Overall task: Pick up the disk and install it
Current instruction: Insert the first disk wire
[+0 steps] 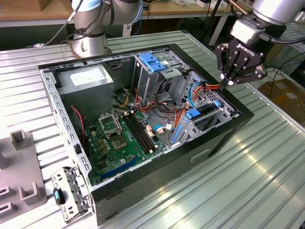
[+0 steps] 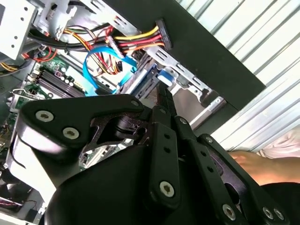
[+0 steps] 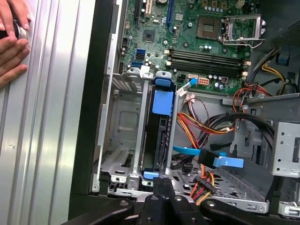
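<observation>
Tool: fingers pinched narrow, empty | disk: slotted in drive cage | risk: loose power cables just beside could snag, tugging a connector.

The arm shows at the upper right corner of the exterior view. Its silver-grey wrist link carries the black tool, which points straight down. The tool's two fingers lie together with no gap between the tips, and in both wrist views the black linkages of the tool narrow to one joined point, with nothing held between them.
</observation>
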`<state>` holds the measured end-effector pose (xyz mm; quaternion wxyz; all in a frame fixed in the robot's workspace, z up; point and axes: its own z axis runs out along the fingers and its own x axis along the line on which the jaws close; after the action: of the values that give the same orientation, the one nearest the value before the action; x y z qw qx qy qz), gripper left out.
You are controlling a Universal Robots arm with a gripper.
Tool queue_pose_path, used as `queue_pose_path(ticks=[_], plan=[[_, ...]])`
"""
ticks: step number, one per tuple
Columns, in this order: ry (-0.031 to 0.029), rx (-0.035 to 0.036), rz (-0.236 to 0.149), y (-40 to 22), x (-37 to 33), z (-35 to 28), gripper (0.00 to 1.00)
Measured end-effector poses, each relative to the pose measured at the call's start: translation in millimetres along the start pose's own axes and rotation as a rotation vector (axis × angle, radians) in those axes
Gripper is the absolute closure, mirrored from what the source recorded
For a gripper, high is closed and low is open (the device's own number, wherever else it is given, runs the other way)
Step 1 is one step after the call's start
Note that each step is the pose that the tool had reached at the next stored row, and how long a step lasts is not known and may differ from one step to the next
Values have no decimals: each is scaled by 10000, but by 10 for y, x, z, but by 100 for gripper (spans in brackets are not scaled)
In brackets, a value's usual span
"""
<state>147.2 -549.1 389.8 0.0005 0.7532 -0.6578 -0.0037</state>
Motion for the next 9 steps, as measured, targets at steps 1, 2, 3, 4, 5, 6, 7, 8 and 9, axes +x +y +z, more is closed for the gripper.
queue_pose_path(ticks=[1,2,3,4,5,6,7,8,9], plan=[[2,0,-26,-9,-18,1,88],[2,0,-70,-16,-26,3,88],[0,0,-144,-20,-29,6,88],[-2,-1,-229,-23,-31,9,88],[1,-2,-387,-28,-33,12,88],[5,-3,-516,-30,-33,12,88],[8,-4,-691,-32,-33,13,88],[8,-5,-962,-33,-34,17,88],[7,-6,-1144,-34,-33,21,88]])
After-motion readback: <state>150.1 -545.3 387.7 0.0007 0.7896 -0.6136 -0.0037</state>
